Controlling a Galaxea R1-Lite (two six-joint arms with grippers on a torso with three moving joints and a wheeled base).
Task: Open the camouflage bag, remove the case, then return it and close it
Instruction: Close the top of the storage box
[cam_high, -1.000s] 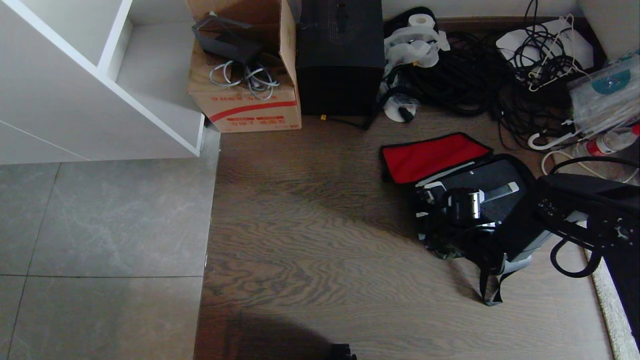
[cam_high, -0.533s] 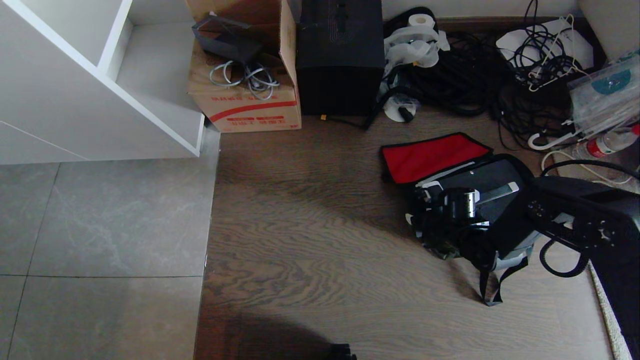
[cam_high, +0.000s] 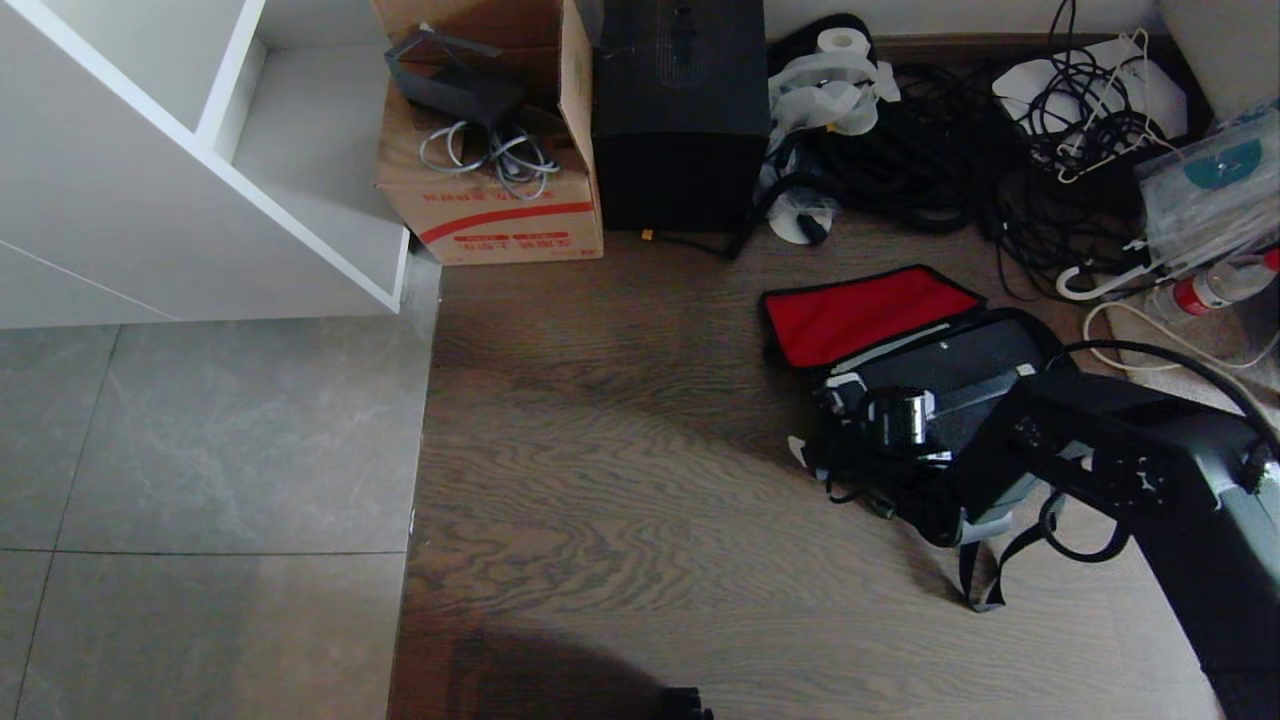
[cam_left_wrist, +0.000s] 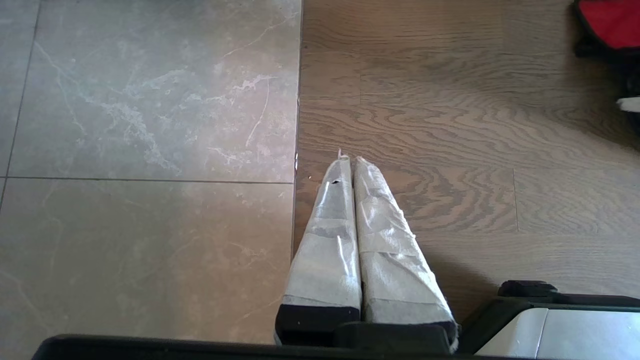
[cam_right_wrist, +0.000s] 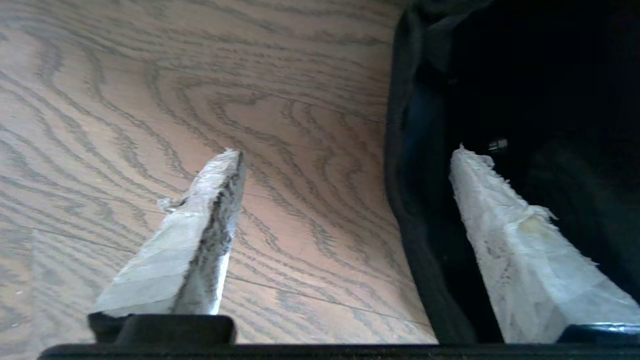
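Observation:
The camouflage bag (cam_high: 1040, 345) lies open on the wood floor, its red-lined lid (cam_high: 860, 315) flipped back. Inside it rests the black case (cam_high: 950, 365), with a silver handle end (cam_high: 842, 385) showing. My right gripper (cam_high: 815, 462) hangs at the bag's near left edge, and the arm covers the bag's front. In the right wrist view this gripper (cam_right_wrist: 345, 150) is open and empty, with one finger over bare floor and the other over the dark bag wall (cam_right_wrist: 415, 200). My left gripper (cam_left_wrist: 347, 159) is shut and empty, parked over the seam between tile and wood.
A red-striped cardboard box (cam_high: 490, 215) and a tall black box (cam_high: 680, 110) stand at the back. Tangled cables (cam_high: 950, 150) and a bottle (cam_high: 1215, 290) crowd the back right. A white shelf unit (cam_high: 200, 170) fills the left. Black straps (cam_high: 985, 575) trail from the bag.
My right gripper has opened wider and has shifted a little left and nearer at the bag's near left edge. The left arm has not moved.

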